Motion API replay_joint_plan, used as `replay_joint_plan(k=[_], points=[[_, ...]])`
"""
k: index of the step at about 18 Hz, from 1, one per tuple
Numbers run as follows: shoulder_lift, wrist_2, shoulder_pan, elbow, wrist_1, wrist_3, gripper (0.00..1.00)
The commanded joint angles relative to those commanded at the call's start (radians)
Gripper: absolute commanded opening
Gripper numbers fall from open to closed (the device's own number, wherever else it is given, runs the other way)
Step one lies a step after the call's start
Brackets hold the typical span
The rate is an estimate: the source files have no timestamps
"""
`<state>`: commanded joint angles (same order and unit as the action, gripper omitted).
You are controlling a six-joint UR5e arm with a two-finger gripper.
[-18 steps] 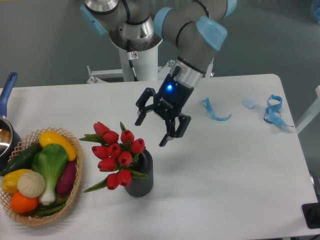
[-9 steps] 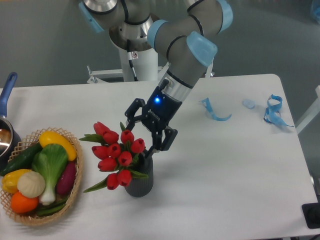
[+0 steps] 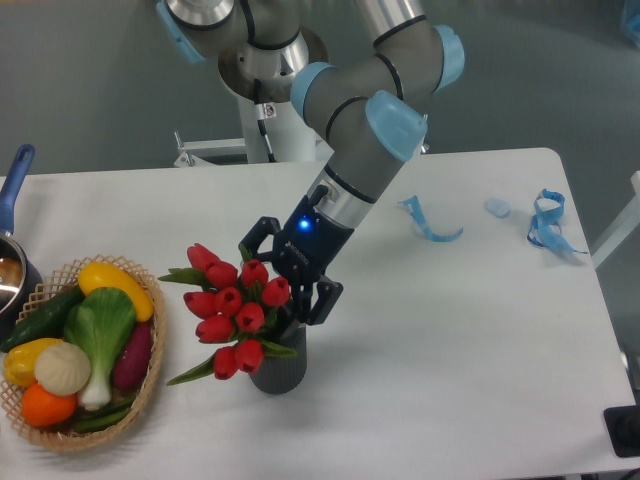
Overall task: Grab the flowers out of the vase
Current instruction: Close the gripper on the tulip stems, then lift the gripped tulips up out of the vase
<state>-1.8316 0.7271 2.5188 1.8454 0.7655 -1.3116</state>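
the tied bunch of red tulip buds with green leaves stood in the short dark grey ribbed vase on the white worktop. the black two-finger claw hung spread wide just above the vase mouth, its fingers straddling the rightmost buds, beside a woven wicker basket of toy vegetables.

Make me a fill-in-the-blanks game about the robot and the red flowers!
1. The tulips stand in a dark grey ____.
2. The toy vegetables lie in a wicker ____ at the table's left.
3. The tulip buds are ____ in colour.
4. The end effector has a small ____ light glowing on it.

Missing words: vase, basket, red, blue
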Motion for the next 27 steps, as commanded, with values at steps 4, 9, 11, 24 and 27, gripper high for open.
replay_joint_plan(k=[4, 9, 11, 24, 27], points=[[0.0, 0.002, 0.0, -0.002, 0.002, -0.002, 0.65], [0.002, 0.002, 0.005, 0.001, 0.002, 0.0, 0.39], [0.002, 0.0, 0.008, 0.0, 0.002, 0.0, 0.34], [0.049, -0.089, 0.057, -0.032, 0.003, 0.095, 0.32], [0.083, -0.11, 0.061, -0.054, 0.003, 0.172, 0.32]])
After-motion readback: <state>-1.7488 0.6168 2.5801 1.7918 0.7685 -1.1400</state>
